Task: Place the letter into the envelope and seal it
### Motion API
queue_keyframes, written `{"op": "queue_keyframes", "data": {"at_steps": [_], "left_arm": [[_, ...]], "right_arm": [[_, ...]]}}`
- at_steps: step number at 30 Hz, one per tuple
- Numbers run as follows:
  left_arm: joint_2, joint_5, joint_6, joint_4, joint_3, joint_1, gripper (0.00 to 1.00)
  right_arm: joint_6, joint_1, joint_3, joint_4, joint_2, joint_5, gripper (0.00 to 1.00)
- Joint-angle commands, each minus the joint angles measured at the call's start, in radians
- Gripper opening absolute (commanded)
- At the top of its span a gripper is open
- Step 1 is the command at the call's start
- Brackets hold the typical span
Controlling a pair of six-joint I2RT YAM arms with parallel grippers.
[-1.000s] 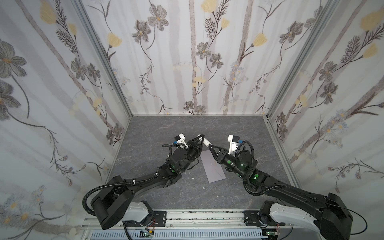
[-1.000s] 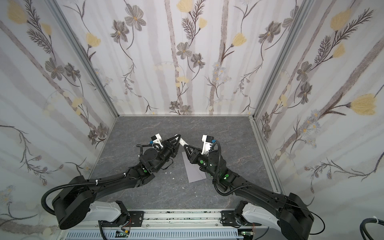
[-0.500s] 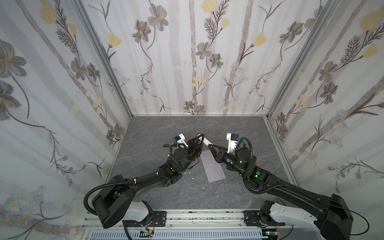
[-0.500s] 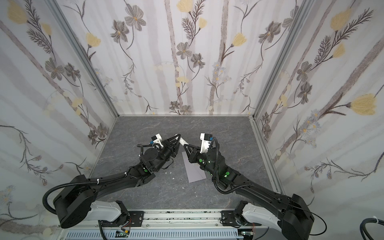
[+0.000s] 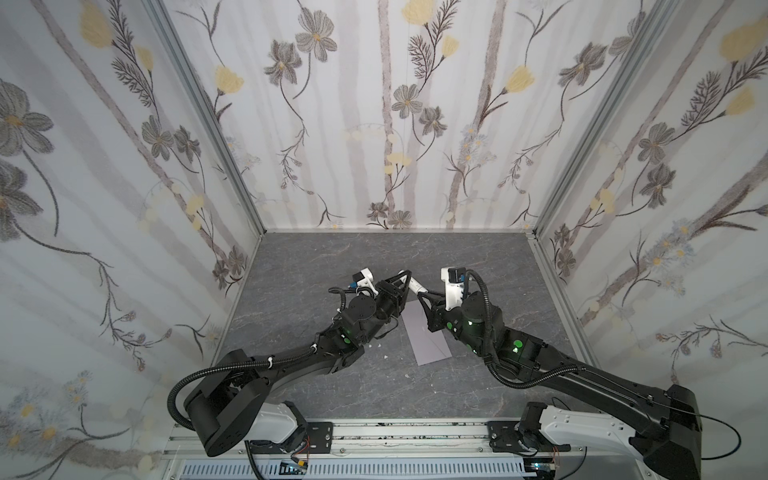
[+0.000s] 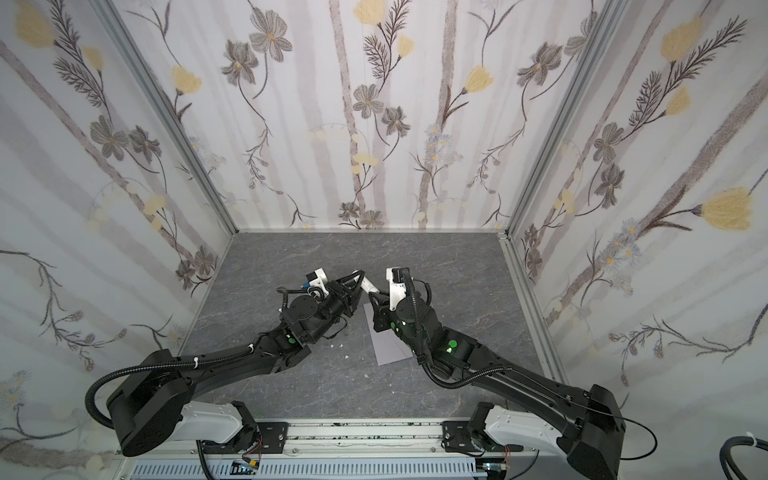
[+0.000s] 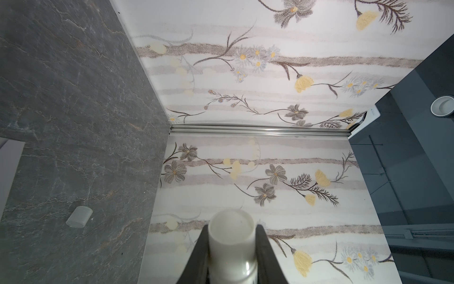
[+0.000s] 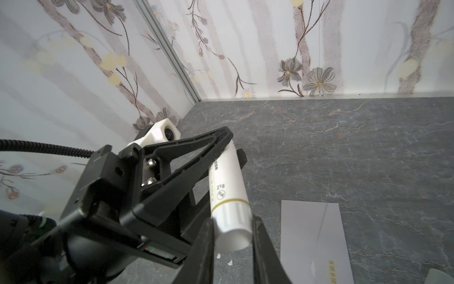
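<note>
Flowered wallpaper [image 5: 374, 104] closes in a grey stone-look table [image 5: 316, 266] on three sides. Over the last second the right gripper [image 8: 232, 228] has edged leftward and drawn its fingers in. They now clamp the knob end of a white glue stick [image 8: 227, 191], which is held up above the middle of the table. The left gripper [image 8: 234, 147] pinches the same tube nearer its other end, so both arms hold it between them. Its clear cap [image 7: 79, 216] lies loose on the table.

I judge that this double grip sets up a twist of the knob to push glue out, which puts the job at the sealing stage. The envelope [image 5: 424, 340] lies flat on the table between the arms, just nearer than the two grippers. I cannot tell whether its flap is open or down. The letter shows in no view, so it is probably already inside.

On the tube, "21g" reads clearly above a gold band, beside a small round symbol. A line of print further up is too slanted to read, and a tiny mark on the envelope is too small to make out.
</note>
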State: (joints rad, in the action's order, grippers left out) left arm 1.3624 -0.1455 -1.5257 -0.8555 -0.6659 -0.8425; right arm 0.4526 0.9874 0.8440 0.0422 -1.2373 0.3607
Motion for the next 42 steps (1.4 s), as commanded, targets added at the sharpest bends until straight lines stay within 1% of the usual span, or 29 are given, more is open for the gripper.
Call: {"op": "queue_keyframes", "data": {"at_steps": [1, 5, 8, 15, 18, 20, 24, 28, 29, 31, 34, 35, 36, 37, 40, 42], "left_arm": [[-0.001, 0.093, -0.008, -0.046, -0.017, -0.001, 0.0], [-0.005, 0.112, -0.008, -0.032, -0.022, 0.002, 0.0], [-0.01, 0.129, -0.012, -0.023, -0.023, 0.005, 0.0], [-0.025, 0.156, -0.015, 0.002, -0.017, 0.008, 0.0], [-0.034, 0.161, -0.013, 0.011, -0.015, 0.01, 0.0], [-0.038, 0.166, -0.011, 0.019, -0.015, 0.011, 0.0], [-0.038, 0.176, -0.013, 0.027, -0.021, 0.013, 0.0], [-0.038, 0.18, -0.011, 0.03, -0.026, 0.013, 0.0], [-0.037, 0.179, -0.01, 0.03, -0.027, 0.013, 0.0], [-0.039, 0.178, -0.007, 0.03, -0.026, 0.013, 0.0], [-0.037, 0.178, 0.007, 0.032, -0.024, 0.016, 0.0], [-0.038, 0.173, 0.01, 0.03, -0.021, 0.019, 0.0], [-0.038, 0.168, 0.016, 0.03, -0.019, 0.02, 0.0], [-0.036, 0.163, 0.021, 0.03, -0.016, 0.023, 0.0], [-0.035, 0.146, 0.033, 0.029, -0.009, 0.026, 0.0], [-0.035, 0.134, 0.046, 0.029, -0.011, 0.026, 0.0]], "right_arm": [[-0.2, 0.074, 0.05, -0.107, -0.042, 0.321, 0.14], [-0.345, 0.16, 0.067, -0.113, -0.082, 0.484, 0.14], [-0.435, 0.211, 0.061, -0.096, -0.108, 0.582, 0.14], [-0.609, 0.27, 0.034, -0.036, -0.153, 0.726, 0.13], [-0.728, 0.303, 0.011, 0.028, -0.178, 0.803, 0.12], [-0.831, 0.325, -0.012, 0.095, -0.201, 0.859, 0.12], [-0.961, 0.351, -0.048, 0.208, -0.23, 0.907, 0.11], [-0.973, 0.359, -0.048, 0.22, -0.249, 0.91, 0.13], [-0.967, 0.359, -0.047, 0.22, -0.252, 0.911, 0.15], [-0.91, 0.36, -0.031, 0.184, -0.253, 0.892, 0.22], [-0.728, 0.359, 0.009, 0.076, -0.219, 0.787, 0.38], [-0.657, 0.358, 0.022, 0.046, -0.199, 0.735, 0.45], [-0.579, 0.357, 0.033, 0.011, -0.173, 0.683, 0.48], [-0.508, 0.354, 0.041, -0.011, -0.148, 0.639, 0.5], [-0.275, 0.312, 0.028, -0.05, -0.029, 0.436, 0.56], [-0.133, 0.249, -0.021, -0.033, 0.073, 0.287, 0.6]]}}
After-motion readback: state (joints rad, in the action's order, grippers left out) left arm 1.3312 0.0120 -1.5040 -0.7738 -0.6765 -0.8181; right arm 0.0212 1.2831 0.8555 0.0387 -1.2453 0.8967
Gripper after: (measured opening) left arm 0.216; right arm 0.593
